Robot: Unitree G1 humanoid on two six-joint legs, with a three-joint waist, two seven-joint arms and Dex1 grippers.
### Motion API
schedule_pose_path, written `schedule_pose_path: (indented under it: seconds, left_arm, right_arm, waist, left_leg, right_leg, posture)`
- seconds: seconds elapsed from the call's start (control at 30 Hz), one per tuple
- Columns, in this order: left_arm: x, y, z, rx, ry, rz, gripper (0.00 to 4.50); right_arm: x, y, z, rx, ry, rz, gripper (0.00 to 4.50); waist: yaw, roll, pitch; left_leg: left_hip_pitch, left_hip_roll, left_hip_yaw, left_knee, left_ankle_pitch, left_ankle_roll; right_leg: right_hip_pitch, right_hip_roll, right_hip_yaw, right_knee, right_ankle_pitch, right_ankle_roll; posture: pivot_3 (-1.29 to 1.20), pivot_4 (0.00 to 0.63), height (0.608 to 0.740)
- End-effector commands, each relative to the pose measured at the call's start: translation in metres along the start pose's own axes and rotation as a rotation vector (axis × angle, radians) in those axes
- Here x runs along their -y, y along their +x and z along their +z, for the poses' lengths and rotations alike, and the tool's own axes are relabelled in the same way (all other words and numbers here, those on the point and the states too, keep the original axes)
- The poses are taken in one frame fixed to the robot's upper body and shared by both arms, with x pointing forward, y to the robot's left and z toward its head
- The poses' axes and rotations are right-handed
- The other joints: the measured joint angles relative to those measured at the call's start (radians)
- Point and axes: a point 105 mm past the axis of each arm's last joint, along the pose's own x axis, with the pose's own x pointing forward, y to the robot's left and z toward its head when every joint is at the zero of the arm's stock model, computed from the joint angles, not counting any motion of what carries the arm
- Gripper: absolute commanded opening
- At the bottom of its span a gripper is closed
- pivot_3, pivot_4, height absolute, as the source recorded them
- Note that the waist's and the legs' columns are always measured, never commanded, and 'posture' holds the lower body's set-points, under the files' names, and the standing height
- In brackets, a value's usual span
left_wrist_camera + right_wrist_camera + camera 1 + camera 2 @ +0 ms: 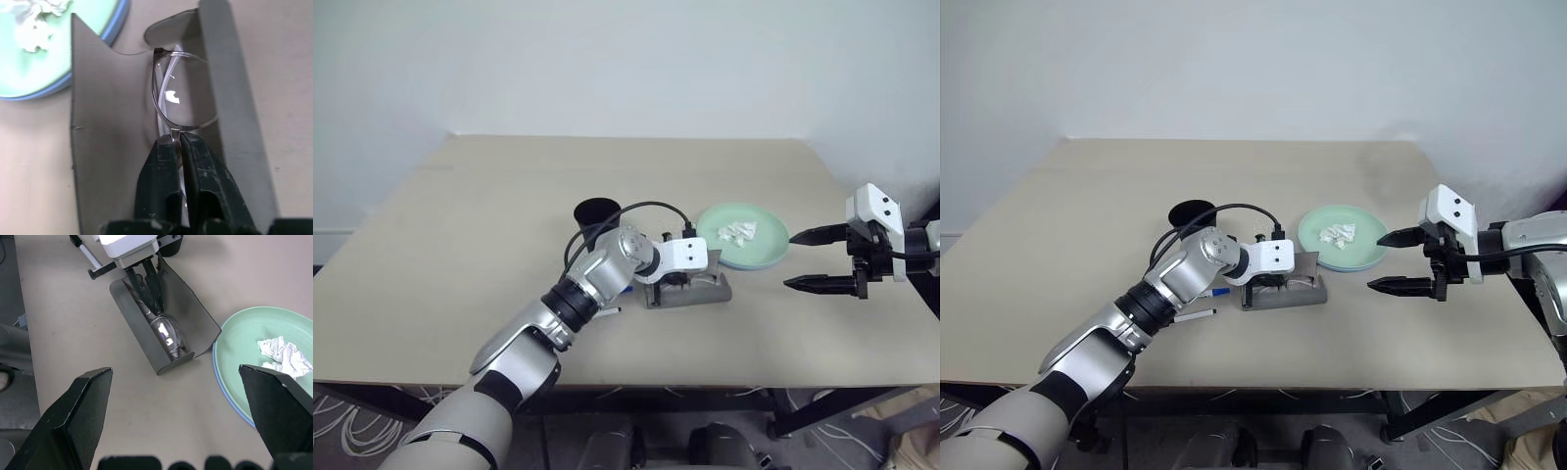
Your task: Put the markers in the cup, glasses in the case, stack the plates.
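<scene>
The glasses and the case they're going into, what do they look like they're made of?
The glasses: thin see-through greyish frame, probably plastic, with clear lenses that catch a bright glint. The case: matte grey with thin, flat, sharp-edged walls and no shine; it could be stiff card, felt-covered board or plastic, and the look doesn't settle which.

we see a beige table (489,235) set against a plain pale wall (626,59), its far edge meeting the wall. below the near edge lie a dark floor (1263,431) and white cables (342,416). the light is soft and even, with faint shadows.
</scene>
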Motion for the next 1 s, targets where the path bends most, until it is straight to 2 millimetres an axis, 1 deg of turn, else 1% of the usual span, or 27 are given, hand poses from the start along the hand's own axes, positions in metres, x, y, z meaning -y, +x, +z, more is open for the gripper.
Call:
schedule_pose_path:
  seconds: [0.03,0.13,0.27,0.37,0.53,0.63,0.7,0.9,0.93,1.0]
  left_arm:
    - [-0.006,-0.012,0.015,0.036,0.029,0.013,1.36]
    - [-0.013,-0.017,0.022,0.059,0.027,0.036,2.42]
    - [-0.030,-0.031,0.035,0.101,-0.015,0.105,3.78]
    - [-0.041,-0.043,0.048,0.146,-0.037,0.133,3.78]
    - [-0.048,-0.052,0.057,0.186,-0.049,0.166,3.78]
    - [-0.055,-0.053,0.054,0.190,-0.057,0.197,3.17]
    - [-0.060,-0.050,0.048,0.187,-0.063,0.223,2.54]
    - [-0.067,-0.031,0.025,0.147,-0.093,0.274,0.27]
    - [-0.067,-0.027,0.022,0.141,-0.094,0.278,0.03]
    - [-0.064,-0.020,0.016,0.120,-0.090,0.278,0.03]
  right_arm:
    - [0.005,-0.010,0.009,0.020,-0.037,-0.038,4.50]
    - [0.006,-0.010,0.009,0.020,-0.038,-0.040,4.50]
    - [0.006,-0.009,0.009,0.021,-0.042,-0.039,4.50]
    - [0.007,-0.008,0.010,0.024,-0.047,-0.038,4.50]
    - [0.008,-0.006,0.011,0.028,-0.052,-0.038,4.50]
    - [0.008,-0.005,0.011,0.031,-0.056,-0.039,4.50]
    - [0.008,-0.004,0.012,0.034,-0.058,-0.039,4.50]
    - [0.007,-0.004,0.017,0.057,-0.062,-0.037,4.50]
    - [0.007,-0.004,0.017,0.056,-0.063,-0.038,4.50]
    - [0.007,-0.004,0.017,0.056,-0.063,-0.037,4.50]
  waist:
    - [0.000,0.000,0.000]
    - [0.000,0.000,0.000]
    - [0.000,0.000,0.000]
    - [0.000,0.000,0.000]
    - [0.000,0.000,0.000]
    - [0.000,0.000,0.000]
    - [0.000,0.000,0.000]
    - [0.000,0.000,0.000]
    - [0.000,0.000,0.000]
    - [0.000,0.000,0.000]
  left_leg:
    - [0.000,0.000,0.000,0.000,0.000,0.000]
    - [0.000,0.000,0.000,0.000,0.000,0.000]
    - [0.000,0.000,0.000,0.001,0.000,0.000]
    - [-0.002,0.000,0.000,0.002,0.000,0.000]
    - [-0.002,0.000,0.000,0.002,0.000,0.001]
    - [-0.002,0.000,0.000,0.002,0.000,0.001]
    - [-0.002,0.000,0.000,0.003,0.000,0.001]
    - [-0.003,0.000,0.000,0.004,0.000,0.001]
    - [-0.003,0.000,0.000,0.005,0.000,0.001]
    - [-0.004,0.000,0.000,0.005,0.000,0.001]
  right_leg:
    - [0.000,0.000,0.000,0.000,0.000,0.000]
    - [0.000,0.000,0.000,0.000,0.000,0.000]
    - [0.000,0.000,0.000,0.000,0.000,0.000]
    - [-0.001,0.000,0.000,0.000,0.001,0.001]
    - [-0.001,0.000,0.000,0.000,0.001,0.001]
    - [-0.001,0.000,0.000,0.000,0.002,0.001]
    - [-0.001,0.000,0.000,0.000,0.002,0.002]
    - [-0.001,0.000,0.000,0.000,0.004,0.003]
    - [-0.001,0.000,0.000,0.000,0.004,0.003]
    - [-0.002,0.000,0.000,0.000,0.004,0.003]
  posture:
    - [0.00,0.000,0.704]
    - [0.00,0.000,0.704]
    - [0.00,0.000,0.704]
    - [0.00,0.000,0.704]
    - [0.00,0.000,0.704]
    - [0.00,0.000,0.704]
    - [0.00,0.000,0.704]
    - [0.00,0.000,0.704]
    - [0.00,0.000,0.704]
    - [0.00,0.000,0.704]
